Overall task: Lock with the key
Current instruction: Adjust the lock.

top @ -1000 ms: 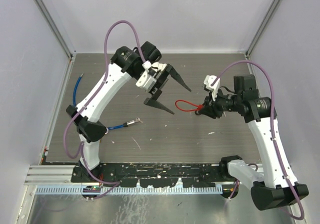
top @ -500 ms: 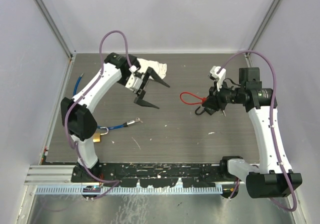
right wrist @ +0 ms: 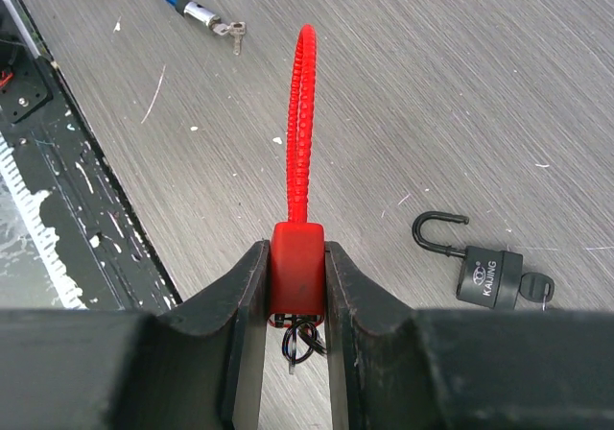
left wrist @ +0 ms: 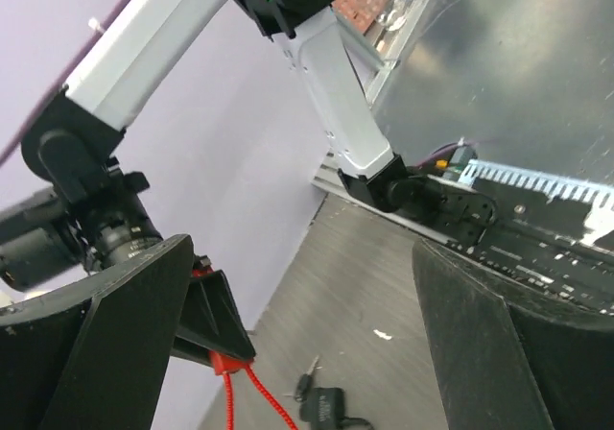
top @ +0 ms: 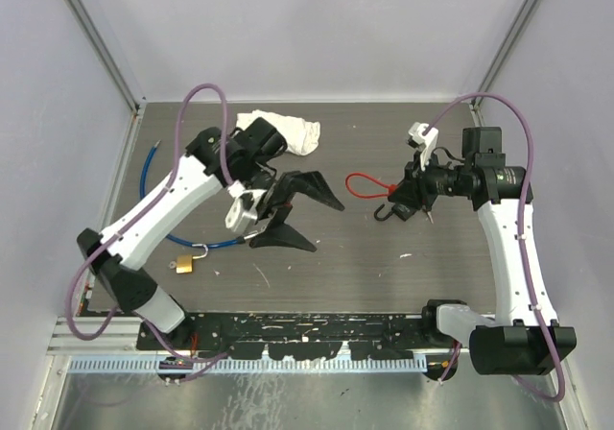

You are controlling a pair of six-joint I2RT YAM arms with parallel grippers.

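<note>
My right gripper [right wrist: 297, 257] is shut on the body of a red cable lock [right wrist: 296, 257]. Its ribbed loop [top: 362, 185] sticks out leftward over the table. A small key ring [right wrist: 302, 339] hangs under the red body. Below that gripper a black padlock [right wrist: 491, 274] lies flat with its shackle open and a key [right wrist: 542, 286] in its base. My left gripper [top: 326, 226] hovers open mid-table, pointing at the red lock [left wrist: 223, 361] with nothing between its fingers. The left wrist view also shows the black padlock [left wrist: 326, 409] on the table.
A brass padlock [top: 183, 264] on a blue cable [top: 225, 243] lies at the near left, with small keys [right wrist: 226, 30] at the cable's end. A crumpled white cloth [top: 285, 131] sits at the back. Grey walls close in the sides and a black rail [top: 317, 329] runs along the near edge.
My left arm has shifted a little toward the near edge, uncovering the white cloth and the brass padlock. My right gripper drifted slightly right and back, still holding the red lock.
</note>
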